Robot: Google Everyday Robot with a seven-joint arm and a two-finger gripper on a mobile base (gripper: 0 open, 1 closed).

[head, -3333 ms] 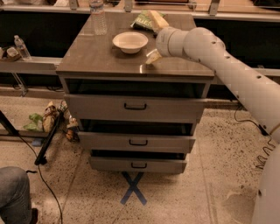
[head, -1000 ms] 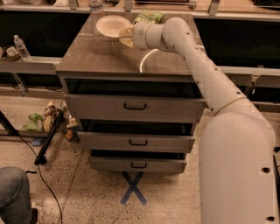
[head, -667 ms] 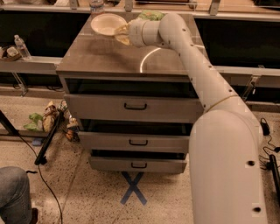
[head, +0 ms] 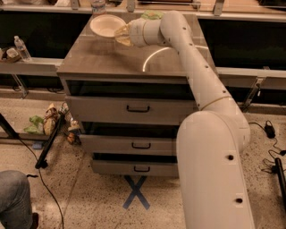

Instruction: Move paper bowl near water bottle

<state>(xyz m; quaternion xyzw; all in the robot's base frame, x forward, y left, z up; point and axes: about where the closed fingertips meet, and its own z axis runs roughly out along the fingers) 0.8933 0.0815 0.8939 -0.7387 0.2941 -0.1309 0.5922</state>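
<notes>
The off-white paper bowl [head: 106, 24] is at the back left of the cabinet top [head: 103, 56]. Just behind it, at the picture's top edge, stands the clear water bottle [head: 98, 6]; only its middle part shows. My gripper [head: 120, 34] reaches in from the right and is shut on the bowl's right rim. The bowl sits at or just above the surface; I cannot tell which.
A green snack bag [head: 152, 14] lies behind my wrist at the back of the top. A small clear bottle with a white cap [head: 21, 48] stands on a low shelf at far left. The cabinet's drawers stand slightly open. A person's knee [head: 15, 199] is at bottom left.
The gripper has carried the bowl from the middle of the cabinet top to the back left, close to the water bottle. Over the last second it has shifted only slightly further left.
</notes>
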